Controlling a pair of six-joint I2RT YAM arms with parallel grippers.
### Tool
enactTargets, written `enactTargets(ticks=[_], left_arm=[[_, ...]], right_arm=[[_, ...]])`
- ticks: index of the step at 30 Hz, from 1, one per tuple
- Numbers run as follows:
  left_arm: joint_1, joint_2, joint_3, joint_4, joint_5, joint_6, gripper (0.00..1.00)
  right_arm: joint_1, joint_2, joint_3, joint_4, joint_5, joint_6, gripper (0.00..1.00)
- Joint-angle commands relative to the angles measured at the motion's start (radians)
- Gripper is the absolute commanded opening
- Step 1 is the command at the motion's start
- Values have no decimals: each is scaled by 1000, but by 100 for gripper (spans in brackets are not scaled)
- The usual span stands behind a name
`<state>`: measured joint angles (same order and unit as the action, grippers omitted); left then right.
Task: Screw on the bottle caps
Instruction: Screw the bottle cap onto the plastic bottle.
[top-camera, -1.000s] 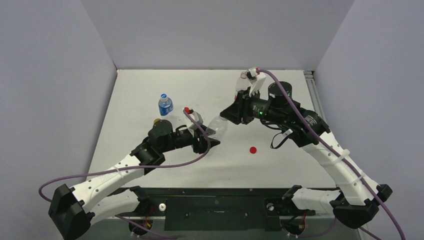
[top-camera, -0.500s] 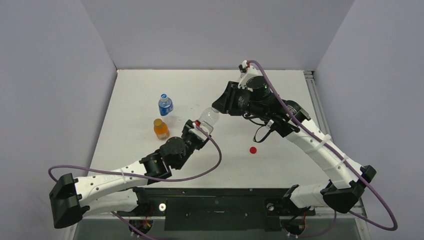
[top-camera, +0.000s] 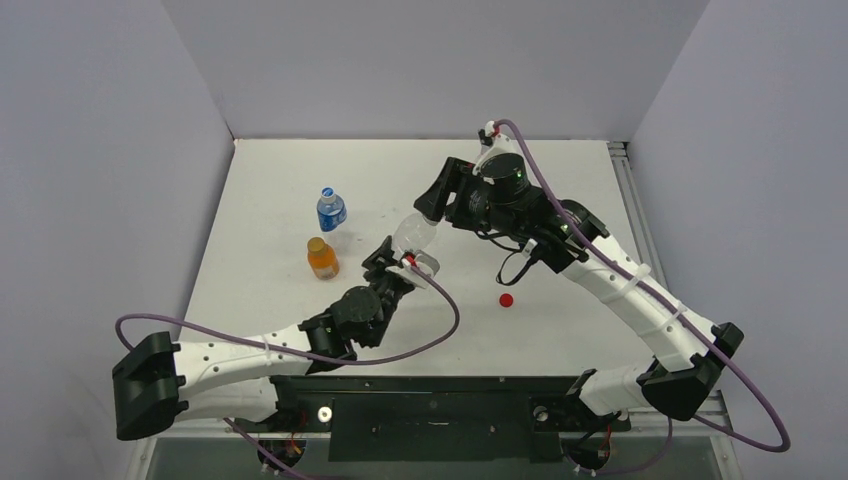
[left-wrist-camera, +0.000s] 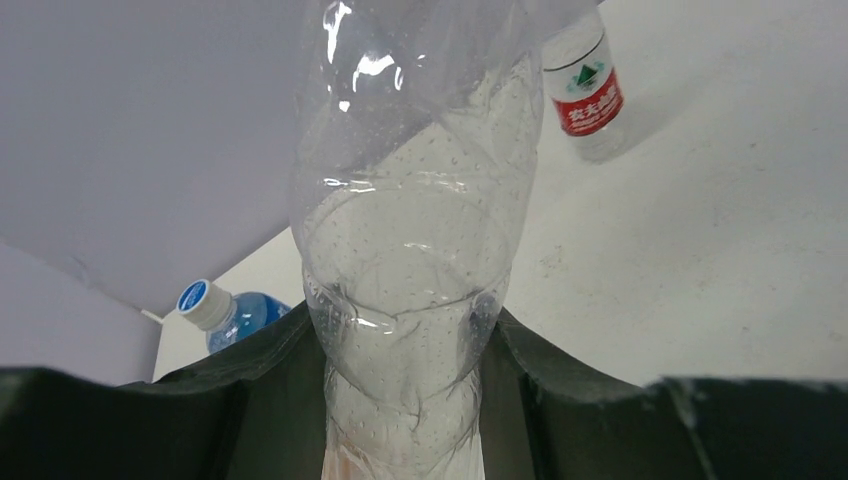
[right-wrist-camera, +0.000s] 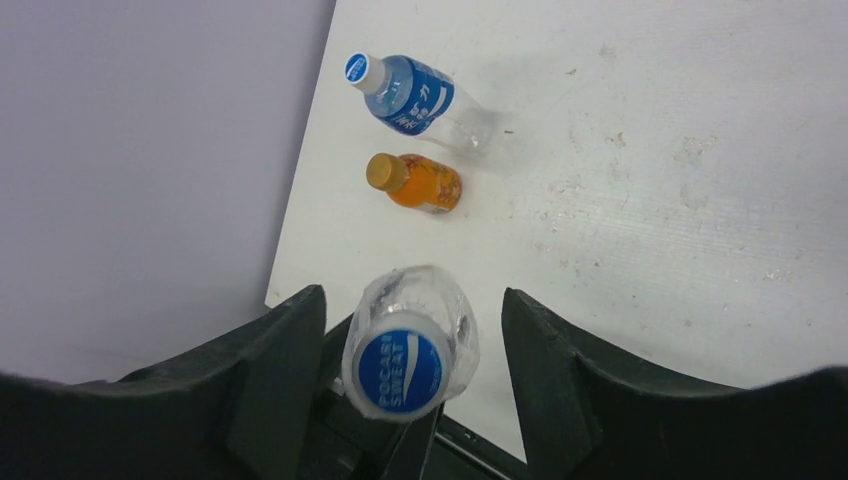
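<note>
Four bottles and four caps face you. Two blue-and-white caps are seated: one (right-wrist-camera: 357, 68) on the blue-labelled bottle (right-wrist-camera: 420, 98), one (right-wrist-camera: 400, 371) on the clear bottle (left-wrist-camera: 410, 230). One gold cap (right-wrist-camera: 380, 170) tops the orange bottle (right-wrist-camera: 428, 187). One red cap (top-camera: 506, 299) lies loose on the table (top-camera: 570, 200). One red-labelled bottle (left-wrist-camera: 585, 88) shows no top. Your left gripper (top-camera: 390, 262) clamps the clear bottle's body; your right gripper (right-wrist-camera: 412, 310) has its jaws spread either side of that bottle's cap, not touching it.

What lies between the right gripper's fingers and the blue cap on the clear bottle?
Nothing. In the right wrist view the blue cap on the clear bottle sits between the fingers of the right gripper, with an open gap on each side.
</note>
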<state>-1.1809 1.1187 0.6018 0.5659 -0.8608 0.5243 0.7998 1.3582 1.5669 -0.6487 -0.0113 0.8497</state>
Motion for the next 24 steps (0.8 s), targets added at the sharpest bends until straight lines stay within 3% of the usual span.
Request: enactTargets(ticks=[1, 6, 13, 16, 24], left_arm=[[29, -99, 27, -53, 172, -102, 0], [151, -160, 29, -244, 490, -285, 0], [345, -176, 57, -356, 967, -480, 0], [410, -162, 74, -351, 1203, -559, 0], [558, -151, 30, -144, 1617, -834, 0]], right_arm=[[-23, -15, 53, 14, 40, -45, 68], [-81, -74, 49, 44, -41, -134, 74], [-135, -171, -10, 85, -179, -307, 73], [-144, -199, -42, 88, -279, -369, 71], [-117, -246, -83, 47, -444, -491, 67]])
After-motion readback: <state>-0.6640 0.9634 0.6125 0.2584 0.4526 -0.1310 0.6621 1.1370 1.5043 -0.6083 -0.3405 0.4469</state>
